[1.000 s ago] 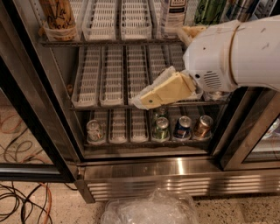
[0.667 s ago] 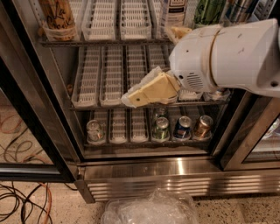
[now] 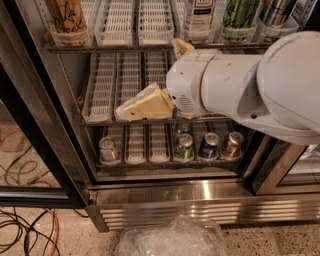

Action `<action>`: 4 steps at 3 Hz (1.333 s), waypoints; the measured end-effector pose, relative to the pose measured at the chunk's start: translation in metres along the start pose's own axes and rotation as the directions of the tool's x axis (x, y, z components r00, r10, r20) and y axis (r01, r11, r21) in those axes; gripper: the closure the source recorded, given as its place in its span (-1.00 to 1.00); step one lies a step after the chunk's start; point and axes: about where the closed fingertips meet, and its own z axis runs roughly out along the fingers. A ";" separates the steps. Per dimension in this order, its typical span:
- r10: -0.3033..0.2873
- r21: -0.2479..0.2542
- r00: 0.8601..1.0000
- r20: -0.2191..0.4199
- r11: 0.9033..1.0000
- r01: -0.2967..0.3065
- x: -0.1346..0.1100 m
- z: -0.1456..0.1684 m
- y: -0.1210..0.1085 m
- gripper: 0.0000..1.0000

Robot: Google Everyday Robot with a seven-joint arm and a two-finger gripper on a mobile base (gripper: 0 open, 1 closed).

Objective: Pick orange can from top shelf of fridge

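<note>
Swinging toward 9 o'clock, the gripper (image 3: 142,106) is now sitting further left than a second ago, with the bulky white arm (image 3: 235,95) trailing behind it from 3 o'clock; the shelves and cans are holding their places in the view. It is hovering in front of the middle shelf (image 3: 100,119), level with the white lane trays there; it is fully open, and nothing is showing in its grasp.

The orange can (image 3: 67,17) is standing upright at 11 o'clock in the view, in the leftmost lane of the top shelf (image 3: 125,48), its foot resting in a clear front cup; from the gripper it is lying at about 10 o'clock, well apart and a full rack higher.

That leftward sweep is closing the sideways gap, so I judge the approach is under way but the reach is not yet done; the gripper is needing to climb toward 12 o'clock and keep edging left. The fridge (image 3: 200,197) is standing open, with other drinks (image 3: 200,15) lining the top shelf toward 1 o'clock, well clear of the target.
</note>
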 end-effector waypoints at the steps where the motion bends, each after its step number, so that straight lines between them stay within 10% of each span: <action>1: 0.013 0.092 0.998 0.059 0.996 -0.018 -0.012 0.020 -0.005 -1.00; 4: -0.016 0.079 0.981 0.195 0.997 0.001 -0.034 0.056 -0.022 -1.00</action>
